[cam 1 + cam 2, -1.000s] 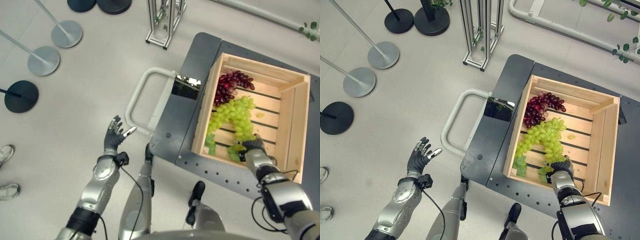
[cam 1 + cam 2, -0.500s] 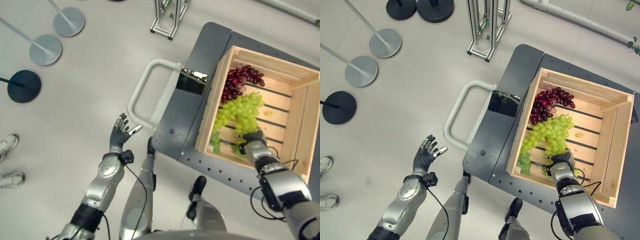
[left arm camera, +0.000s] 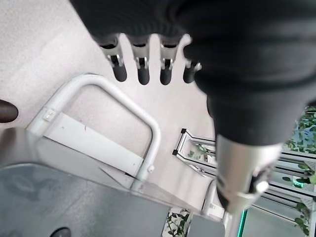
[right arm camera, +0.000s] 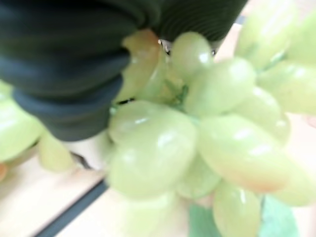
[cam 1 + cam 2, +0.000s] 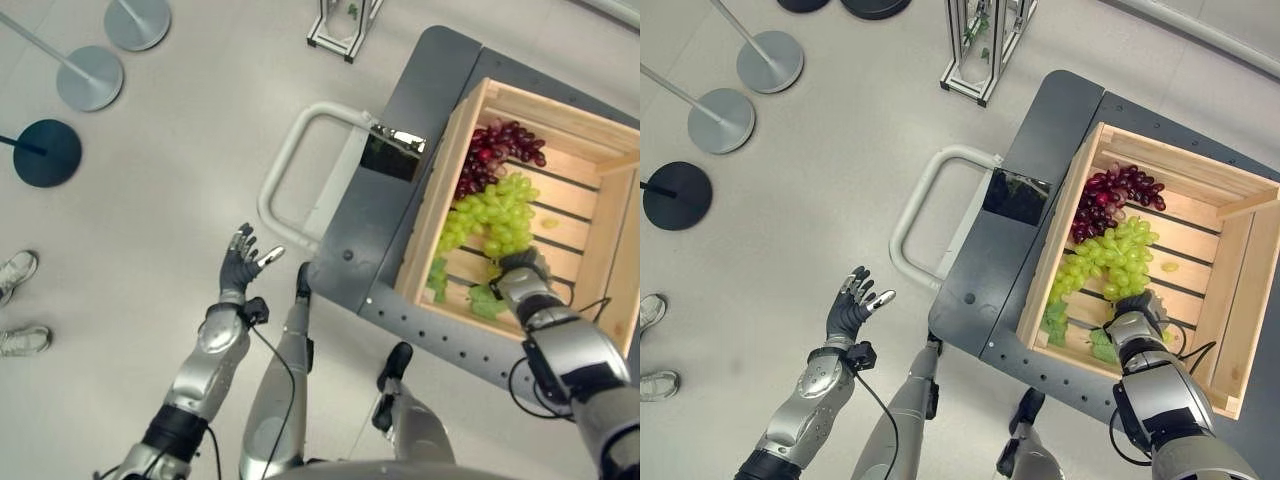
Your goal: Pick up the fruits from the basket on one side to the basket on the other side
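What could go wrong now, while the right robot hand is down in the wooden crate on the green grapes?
1. The right robot hand is pressed into the green grapes; its fingers are hidden, so the hold may be weak and grapes could be crushed or break off.
2. The red grapes touch the green bunch and might be dragged along.
3. The bunch lies near the wooden crate wall, which could catch it on lifting.

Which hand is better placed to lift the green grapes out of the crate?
The right hand: it is already in the crate, down on the green grapes. The left hand hangs open above the floor, off the cart.
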{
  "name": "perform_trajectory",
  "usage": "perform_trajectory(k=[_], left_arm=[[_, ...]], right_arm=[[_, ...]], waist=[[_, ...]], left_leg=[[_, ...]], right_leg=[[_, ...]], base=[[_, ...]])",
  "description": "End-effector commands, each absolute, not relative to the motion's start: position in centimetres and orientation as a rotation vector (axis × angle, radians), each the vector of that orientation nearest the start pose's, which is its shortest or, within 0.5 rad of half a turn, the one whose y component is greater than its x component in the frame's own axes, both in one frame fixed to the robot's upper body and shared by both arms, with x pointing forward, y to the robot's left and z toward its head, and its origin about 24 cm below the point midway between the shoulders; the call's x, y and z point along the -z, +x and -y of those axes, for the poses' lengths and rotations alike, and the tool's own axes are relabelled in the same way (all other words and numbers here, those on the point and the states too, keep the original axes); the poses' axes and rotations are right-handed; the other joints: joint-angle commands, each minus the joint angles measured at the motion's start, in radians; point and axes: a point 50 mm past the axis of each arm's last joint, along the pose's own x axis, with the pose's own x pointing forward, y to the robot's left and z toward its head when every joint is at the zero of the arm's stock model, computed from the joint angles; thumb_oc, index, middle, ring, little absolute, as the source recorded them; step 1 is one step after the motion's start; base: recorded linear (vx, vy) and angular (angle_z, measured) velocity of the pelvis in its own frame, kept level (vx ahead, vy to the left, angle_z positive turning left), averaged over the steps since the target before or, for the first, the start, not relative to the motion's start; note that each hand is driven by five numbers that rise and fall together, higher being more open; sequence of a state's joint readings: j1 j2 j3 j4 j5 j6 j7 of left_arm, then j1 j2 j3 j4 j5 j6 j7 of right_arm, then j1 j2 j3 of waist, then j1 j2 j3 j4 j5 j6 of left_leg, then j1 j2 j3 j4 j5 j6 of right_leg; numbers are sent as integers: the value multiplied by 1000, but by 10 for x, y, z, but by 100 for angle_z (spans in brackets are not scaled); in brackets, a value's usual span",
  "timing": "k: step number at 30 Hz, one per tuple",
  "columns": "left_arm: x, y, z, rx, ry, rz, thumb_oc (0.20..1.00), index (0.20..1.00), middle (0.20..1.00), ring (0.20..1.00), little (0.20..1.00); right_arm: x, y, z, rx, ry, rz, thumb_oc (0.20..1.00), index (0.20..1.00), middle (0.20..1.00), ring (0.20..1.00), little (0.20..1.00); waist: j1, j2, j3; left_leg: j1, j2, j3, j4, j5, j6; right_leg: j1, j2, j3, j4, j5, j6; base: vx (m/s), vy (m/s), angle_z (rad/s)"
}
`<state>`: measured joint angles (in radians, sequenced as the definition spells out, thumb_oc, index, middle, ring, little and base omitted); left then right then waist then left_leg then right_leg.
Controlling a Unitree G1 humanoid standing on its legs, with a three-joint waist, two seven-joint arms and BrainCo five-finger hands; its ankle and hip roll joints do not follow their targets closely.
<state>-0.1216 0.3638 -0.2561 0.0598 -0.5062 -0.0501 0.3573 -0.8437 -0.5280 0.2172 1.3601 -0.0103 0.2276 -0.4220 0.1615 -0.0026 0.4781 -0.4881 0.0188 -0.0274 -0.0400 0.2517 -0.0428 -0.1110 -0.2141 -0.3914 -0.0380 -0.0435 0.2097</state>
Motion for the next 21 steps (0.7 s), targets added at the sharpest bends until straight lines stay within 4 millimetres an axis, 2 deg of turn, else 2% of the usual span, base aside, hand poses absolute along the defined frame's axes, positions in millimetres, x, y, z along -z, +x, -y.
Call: perform_trajectory(k=[1,8,13,17,21], left_arm=[[-90,276,-158,-57,-190,149,1000,1000,1000,1000,1000],[-90,276,-158,-63,-192,152,1000,1000,1000,1000,1000],[-89,277,-160,-79,-179,145,1000,1000,1000,1000,1000],[-85,278,-170,-105,-112,132,1000,1000,1000,1000,1000],[-76,276,-190,-160,-3,97,1000,1000,1000,1000,1000]], right_arm=[[-88,371,290,570,-736,-454,200,200,200,200,200],[-81,370,285,573,-680,-449,200,200,200,200,200],[-66,368,269,560,-568,-423,200,200,200,200,200],[-55,364,255,517,-527,-375,200,200,200,200,200],[-56,354,250,483,-537,-245,200,200,200,200,200]], waist=[[45,17,42],[41,23,42],[32,17,42],[16,-3,42],[-14,-40,42]], left_leg=[[71,-24,7,10,-141,-1],[57,-26,6,10,-139,1],[62,-26,9,10,-140,2],[80,-25,15,10,-146,5],[116,-22,30,9,-160,7]], right_leg=[[-184,-39,63,61,130,-21],[-198,-40,65,62,131,-22],[-196,-41,69,62,130,-21],[-187,-42,76,68,130,-20],[-164,-40,89,74,124,-18]], base=[[0,0,0],[-4,4,0],[-3,6,0],[0,0,0],[0,0,0]])
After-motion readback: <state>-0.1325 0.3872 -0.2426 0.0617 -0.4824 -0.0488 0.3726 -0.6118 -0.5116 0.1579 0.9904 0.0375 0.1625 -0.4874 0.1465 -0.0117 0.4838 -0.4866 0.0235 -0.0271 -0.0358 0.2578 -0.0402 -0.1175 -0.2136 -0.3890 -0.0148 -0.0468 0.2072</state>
